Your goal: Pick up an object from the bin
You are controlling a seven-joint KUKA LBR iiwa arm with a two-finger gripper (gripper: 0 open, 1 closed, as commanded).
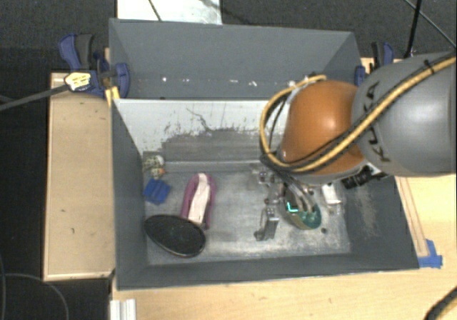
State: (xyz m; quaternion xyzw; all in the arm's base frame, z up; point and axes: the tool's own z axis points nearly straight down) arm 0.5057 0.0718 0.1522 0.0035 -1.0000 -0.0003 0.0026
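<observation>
Gripper (271, 224) sat low on the bin's (214, 61) right floor beside a green round thing (310, 219); open or closed, couldn't tell.

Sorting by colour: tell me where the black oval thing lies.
The black oval thing lies lower left in the camera view, just below the pink-and-white piece and the blue piece.

"KUKA" — on the grey arm (421, 136)
</observation>
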